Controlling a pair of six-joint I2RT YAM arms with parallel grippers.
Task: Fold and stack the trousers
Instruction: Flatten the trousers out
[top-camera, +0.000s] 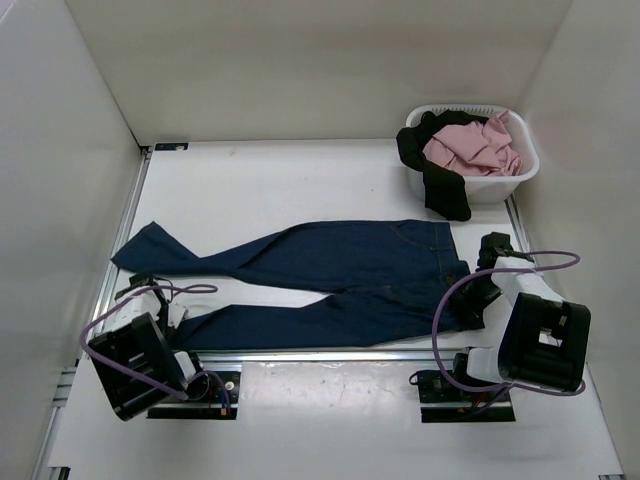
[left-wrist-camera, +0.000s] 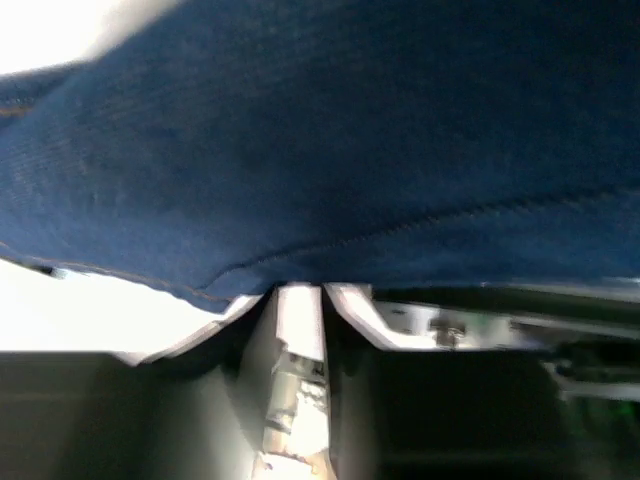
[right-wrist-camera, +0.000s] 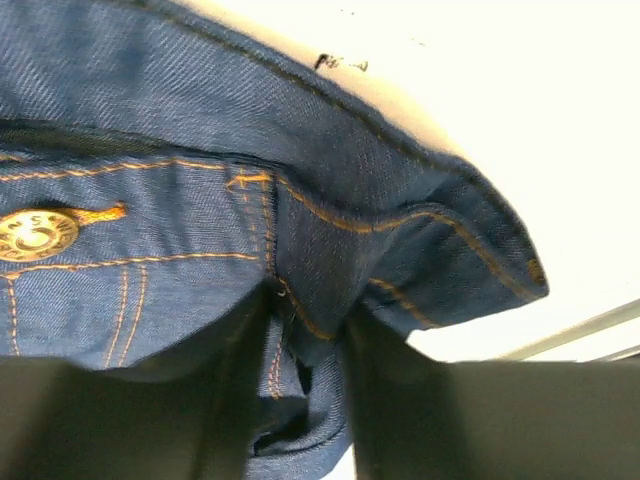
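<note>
The dark blue trousers lie flat across the table, waistband to the right and both legs running left. My left gripper is at the hem end of the near leg. In the left wrist view the denim fills the top, and its hem edge meets the narrowed jaws of that gripper. My right gripper is at the near corner of the waistband. In the right wrist view a fold of waistband denim is pinched between the dark fingers of this gripper, next to the metal button.
A white basket stands at the far right, holding a pink cloth and a black garment that hangs over its front. White walls enclose the table on three sides. Both arm bases sit at the near edge.
</note>
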